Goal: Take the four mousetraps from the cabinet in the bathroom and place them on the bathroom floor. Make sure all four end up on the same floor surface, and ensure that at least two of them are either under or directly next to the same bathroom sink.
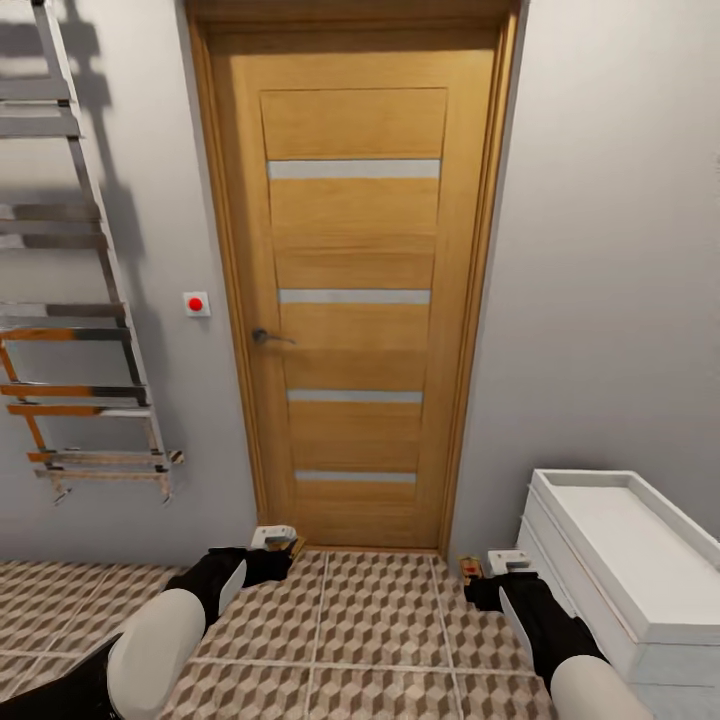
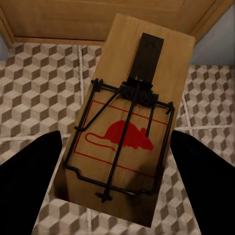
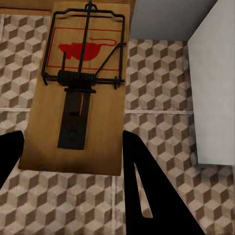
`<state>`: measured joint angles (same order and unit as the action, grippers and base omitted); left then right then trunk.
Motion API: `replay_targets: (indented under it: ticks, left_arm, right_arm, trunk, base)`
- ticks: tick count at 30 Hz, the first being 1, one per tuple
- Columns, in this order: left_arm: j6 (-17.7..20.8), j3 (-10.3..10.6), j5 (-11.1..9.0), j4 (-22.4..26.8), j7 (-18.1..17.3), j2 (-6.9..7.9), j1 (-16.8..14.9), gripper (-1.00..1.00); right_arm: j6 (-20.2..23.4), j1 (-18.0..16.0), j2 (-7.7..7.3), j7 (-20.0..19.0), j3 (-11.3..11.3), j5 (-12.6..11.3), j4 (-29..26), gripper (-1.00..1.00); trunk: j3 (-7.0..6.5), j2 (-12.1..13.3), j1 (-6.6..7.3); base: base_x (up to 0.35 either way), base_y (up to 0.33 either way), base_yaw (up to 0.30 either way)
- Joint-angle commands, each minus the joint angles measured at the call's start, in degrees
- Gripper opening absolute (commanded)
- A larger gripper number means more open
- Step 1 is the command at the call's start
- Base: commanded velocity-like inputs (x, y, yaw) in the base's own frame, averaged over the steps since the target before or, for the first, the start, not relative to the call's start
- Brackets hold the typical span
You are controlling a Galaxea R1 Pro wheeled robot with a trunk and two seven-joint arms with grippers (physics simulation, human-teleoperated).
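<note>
The robot stands facing the wooden door (image 1: 355, 290), both arms out low in front of it, each carrying 1 mousetrap. The left gripper (image 1: 272, 545) holds a mousetrap (image 2: 125, 129) flat between its dark fingers (image 2: 29, 181), the jaws closed against the 2 long edges of the board so the wire and the red mouse mark face up; that keeps the sprung side away from the fingers. This trap hangs just in front of the door's foot, above the patterned floor (image 1: 370, 620).

The right gripper (image 1: 492, 575) grips the other mousetrap (image 3: 81, 93) the same way, jaws pinching the board by its sides, level, over the tiles to the right of the door's bottom corner. Just beyond that hand sits the white cabinet (image 1: 650, 560), its shallow tray top and flat front running along the wall right of the door.

My guess is that both traps are being carried level and low so they can be set down without tipping. The right one is still near the cabinet, with no sink in view, so carrying both on to find the sink looks like the sensible next move. A towel rail (image 1: 80, 300) climbs the wall left of the door, with a small red button (image 1: 196, 303) between them.
</note>
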<state>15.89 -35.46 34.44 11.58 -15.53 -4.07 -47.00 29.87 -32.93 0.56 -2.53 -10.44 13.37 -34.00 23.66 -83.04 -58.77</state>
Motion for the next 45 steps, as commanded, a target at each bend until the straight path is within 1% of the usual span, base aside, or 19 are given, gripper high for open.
replay_targets:
  ticks: [1, 4, 7, 9, 20, 26, 31, 35, 40, 44, 45]
  left_arm:
    - [0.38, -0.49, 0.45, 0.2, -0.38, -0.06, -0.02, -1.0]
    - [0.37, -0.49, 0.45, 0.18, -0.34, -0.06, -0.02, -1.0]
    - [0.24, -0.49, 0.46, 0.13, -0.3, -0.14, -0.02, -1.0]
    - [0.16, -0.49, 0.46, 0.12, -0.29, -0.19, -0.02, -1.0]
    - [-0.03, -0.49, 0.52, -0.59, -0.29, -0.09, -0.02, -1.0]
    - [-0.07, -0.49, 0.54, -0.86, -0.29, -0.06, -0.02, -1.0]
    - [-0.14, -0.49, 0.59, -1.81, -0.29, -0.1, -0.02, -1.0]
    - [-0.35, -0.49, 0.64, -4.49, -0.22, -0.08, -0.02, -1.0]
    - [-0.43, -0.49, 0.7, -6.63, -0.14, 0.02, -0.02, -1.0]
    - [-0.42, -0.49, 0.67, -8.45, 0.47, 0.16, -0.02, -1.0]
    - [-0.42, -0.49, 0.69, -9.06, 1.16, 0.17, -0.02, -1.0]
  right_arm:
    - [0.25, -0.03, 0.06, -0.2, -0.28, 0.34, -0.1, -1.0]
    - [0.07, -0.03, 0.06, -0.23, -0.28, 0.34, 0.5, -1.0]
    - [-0.37, -0.03, 0.0, 0.05, -0.28, 0.61, 3.47, -1.0]
    - [-0.46, -0.03, -0.02, 0.08, -0.24, 0.7, 4.37, -1.0]
    - [-0.52, -0.03, -0.02, 0.11, -0.23, 0.7, 4.99, -1.0]
    - [-0.52, -0.03, -0.03, 0.2, -0.28, 0.7, 5.0, -1.0]
    - [-0.5, -0.03, -0.03, 0.26, -0.28, 0.64, 5.03, -1.0]
    - [-0.55, -0.03, -0.18, 0.43, -0.39, 0.45, 5.39, -1.0]
    - [-1.67, -0.03, -0.63, 0.49, -0.47, 0.41, 8.49, -1.0]
    - [-4.52, -0.03, -0.63, 0.6, -0.43, 0.5, 12.99, -1.0]
    - [-5.48, -0.03, -0.58, 0.63, -0.41, 0.54, 14.56, -1.0]
  trunk:
    - [0.07, -0.04, 0.04]
    - [0.07, -0.04, 0.04]
    - [0.07, -0.04, 0.04]
    - [0.07, -0.04, 0.04]
    - [0.07, -0.04, 0.04]
    - [0.07, -0.04, 0.04]
    - [-0.02, -0.04, 0.04]
    - [-0.13, -0.04, 0.04]
    - [-0.27, -0.04, 0.04]
    - [-0.38, -0.04, 0.04]
    - [-0.41, -0.04, 0.04]
  base:
    - [-0.345, 0.0, 0.0]
    - [-0.343, 0.0, 0.0]
    - [-0.277, 0.0, 0.0]
    - [-0.241, 0.0, 0.0]
    - [-0.217, 0.0, 0.0]
    - [-0.053, 0.0, -0.009]
    - [-0.005, 0.0, -0.206]
    - [0.0, 0.0, -0.271]
    - [0.0, 0.0, -0.278]
    - [0.0, 0.0, -0.279]
    - [0.0, 0.0, -0.279]
